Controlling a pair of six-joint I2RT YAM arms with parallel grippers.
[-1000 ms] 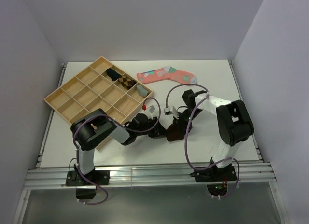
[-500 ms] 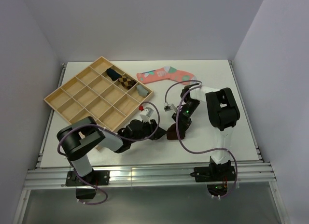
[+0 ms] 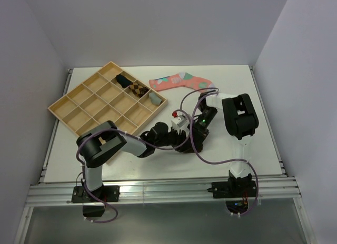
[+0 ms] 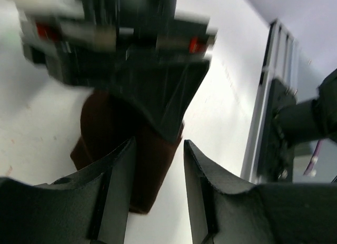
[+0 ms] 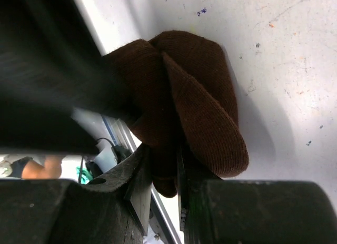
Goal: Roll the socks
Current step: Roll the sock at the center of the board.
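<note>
The soft dark brown sock (image 5: 200, 97), just four to five o'clock of the table's (image 3: 237, 81) middle, is pinched by the right gripper (image 5: 164, 160). The left gripper (image 4: 158, 149) is spread partway, empty. Rolling is underway; a tighter tuck seems needed next.

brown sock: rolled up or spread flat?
Bunched into a folded lump, not flat: the right wrist view shows the brown sock doubled over itself, with the right gripper pinching one fold. A tidy roll? Cannot tell.
</note>
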